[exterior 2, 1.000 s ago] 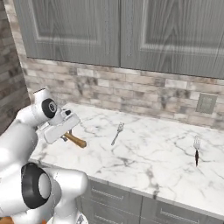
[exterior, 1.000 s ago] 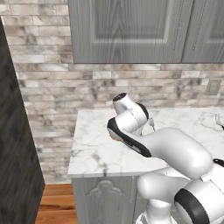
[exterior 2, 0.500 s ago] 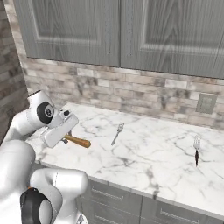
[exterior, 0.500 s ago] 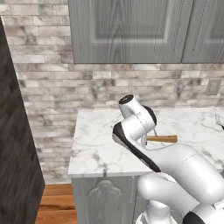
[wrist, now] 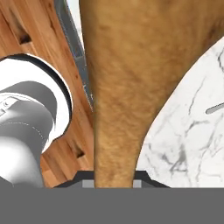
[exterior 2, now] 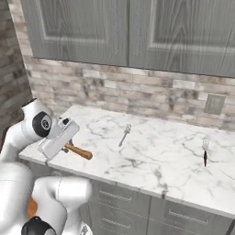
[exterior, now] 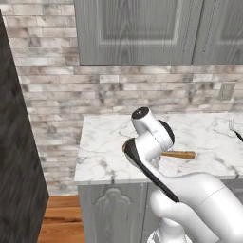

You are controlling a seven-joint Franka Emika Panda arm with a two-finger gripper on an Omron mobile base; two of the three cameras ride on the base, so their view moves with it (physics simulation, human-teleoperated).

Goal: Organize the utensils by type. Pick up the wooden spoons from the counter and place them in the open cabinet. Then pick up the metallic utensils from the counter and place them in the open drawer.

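1. The white arm's hand [exterior 2: 64, 146] has barely moved since a second ago, clamped on an orange-brown wooden spoon [exterior 2: 78, 151], now held above the white marble table [exterior 2: 156, 156].
2. That looks like a grasp before transport toward the cabinet.
3. The grey panelled wall cabinets [exterior 2: 128, 32] appear shut.
4. The thin silver fork [exterior 2: 124, 135] lies on the table.

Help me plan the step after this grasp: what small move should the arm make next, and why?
Probably lift a little. The gripper is shut on the orange-brown wooden spoon, which fills the hand view and sits low over the white marble counter; height is needed before carrying it toward the cabinet.
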